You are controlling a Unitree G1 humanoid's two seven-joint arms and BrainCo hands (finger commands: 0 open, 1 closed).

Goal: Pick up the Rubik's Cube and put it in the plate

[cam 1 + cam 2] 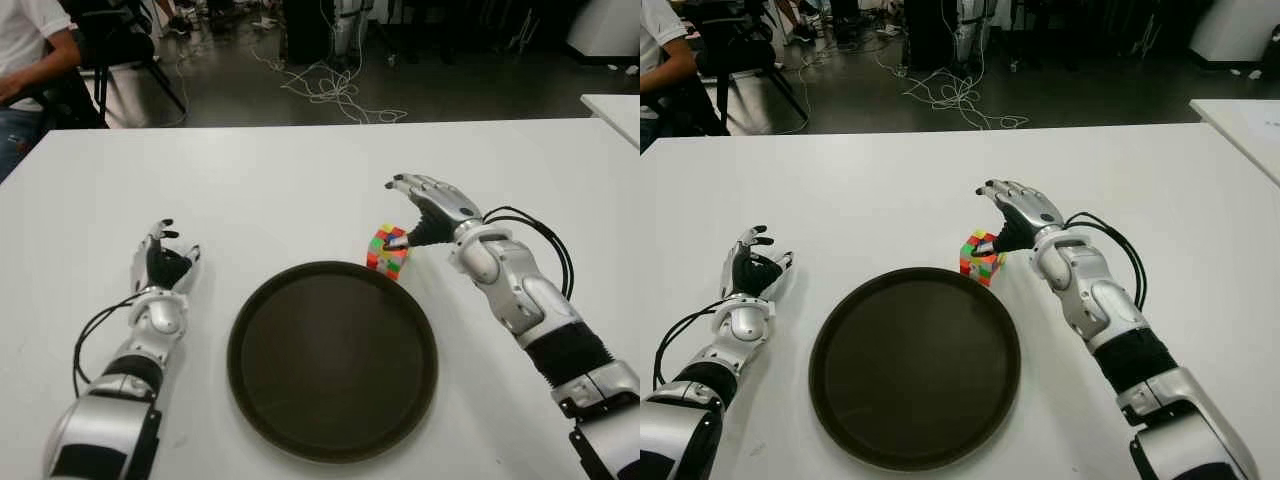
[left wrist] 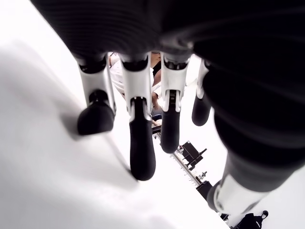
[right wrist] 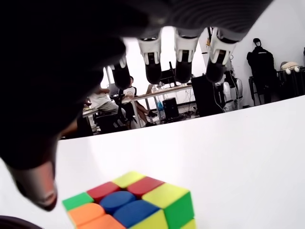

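While the Rubik's Cube (image 1: 388, 250) sits on the tabletop (image 1: 300, 190) just off the plate (image 1: 332, 360) rim at one o'clock, the right hand (image 1: 430, 205), fingers (image 3: 183, 57) spread and empty above it, should lower squarely before closing; the left hand (image 1: 163, 262), fingers relaxed, shows at the plate's ten o'clock.

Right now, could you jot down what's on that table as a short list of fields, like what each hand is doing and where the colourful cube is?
table: white table, robot's arms over it
cube: Rubik's Cube on the table, just beyond the plate's far right rim, not in the plate
plate: dark round plate, nothing in it
right hand: right hand just over the cube, fingers spread, thumb tip close to the cube's top, nothing held
left hand: left hand to the left of the plate, fingers relaxed, holding nothing
task status: cube not yet picked up
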